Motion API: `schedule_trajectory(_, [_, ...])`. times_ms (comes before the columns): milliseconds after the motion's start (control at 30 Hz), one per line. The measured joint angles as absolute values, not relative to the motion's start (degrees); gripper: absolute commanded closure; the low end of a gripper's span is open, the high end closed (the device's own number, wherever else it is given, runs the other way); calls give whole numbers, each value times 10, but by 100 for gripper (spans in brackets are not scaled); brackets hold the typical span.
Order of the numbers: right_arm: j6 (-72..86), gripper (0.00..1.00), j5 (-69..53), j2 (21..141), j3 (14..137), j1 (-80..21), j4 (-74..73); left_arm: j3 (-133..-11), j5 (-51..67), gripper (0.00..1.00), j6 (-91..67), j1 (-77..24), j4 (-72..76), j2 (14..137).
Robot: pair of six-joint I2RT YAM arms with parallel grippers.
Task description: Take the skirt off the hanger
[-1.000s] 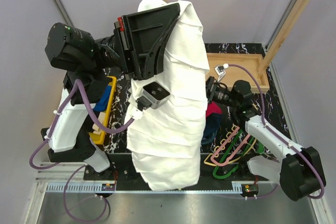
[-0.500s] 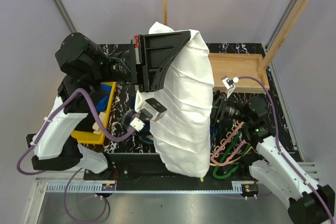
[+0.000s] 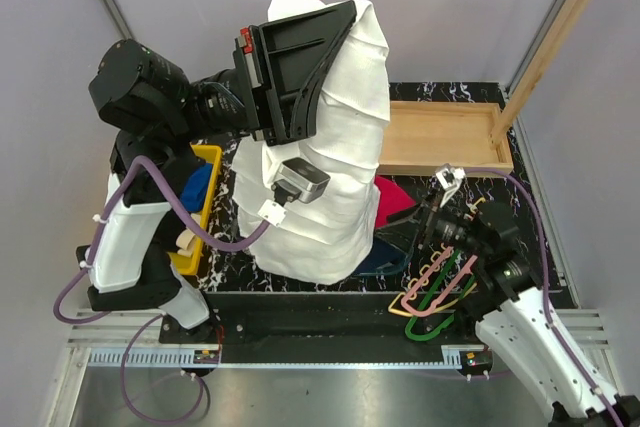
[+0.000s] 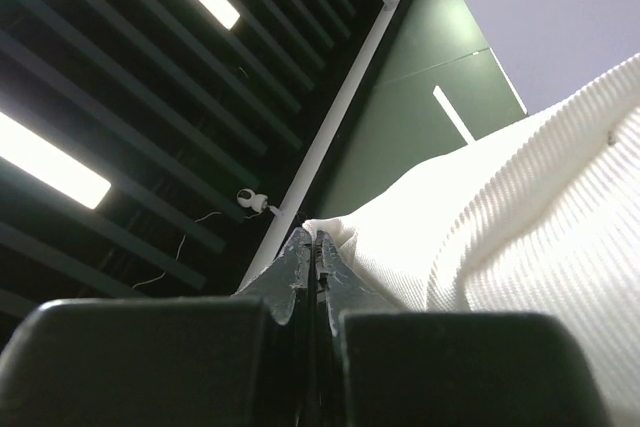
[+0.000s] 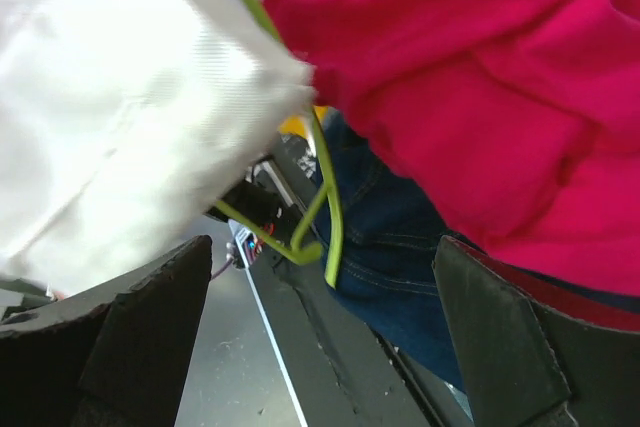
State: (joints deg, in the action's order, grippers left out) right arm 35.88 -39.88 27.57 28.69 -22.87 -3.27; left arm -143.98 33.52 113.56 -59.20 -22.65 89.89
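No tartan skirt shows in any view. My left gripper (image 3: pixel 340 22) is raised high and shut on the top edge of a white tiered cloth garment (image 3: pixel 330 177), which hangs down to the table; the wrist view shows the shut fingertips (image 4: pixel 300 252) pinching that white cloth (image 4: pixel 520 237). In the right wrist view a thin yellow-green hanger hook (image 5: pixel 325 197) sticks out from under the white cloth (image 5: pixel 150 97); the rest of that hanger is partly hidden. My right gripper (image 3: pixel 432 222) is open and empty, just right of the garment's foot.
A red garment (image 3: pixel 392 199) lies on a navy denim one (image 3: pixel 385 257) beside the white cloth. Pink (image 3: pixel 440 272) and green (image 3: pixel 440 325) hangers lie at the front right. There is a yellow bin (image 3: pixel 207 197) on the left, a wooden tray (image 3: pixel 440 137) and a rack frame (image 3: pixel 545 57) at the back.
The white garment's foot has moved back, off the front edge. My right gripper has moved a little toward the front.
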Motion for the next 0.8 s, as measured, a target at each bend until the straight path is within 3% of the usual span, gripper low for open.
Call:
schedule_trajectory(167, [356, 0, -394, 363, 289, -229, -33, -1448, 337, 100, 1136, -592, -209, 917])
schedule_trajectory(467, [390, 0, -404, 375, 283, -229, 60, -1459, 334, 100, 1136, -577, -189, 945])
schedule_trajectory(667, [384, 0, -423, 340, 268, -234, 66, -1478, 349, 100, 1137, -445, -139, 970])
schedule_trajectory(800, [364, 0, -392, 324, 282, -236, 22, -1478, 343, 100, 1138, -414, -117, 984])
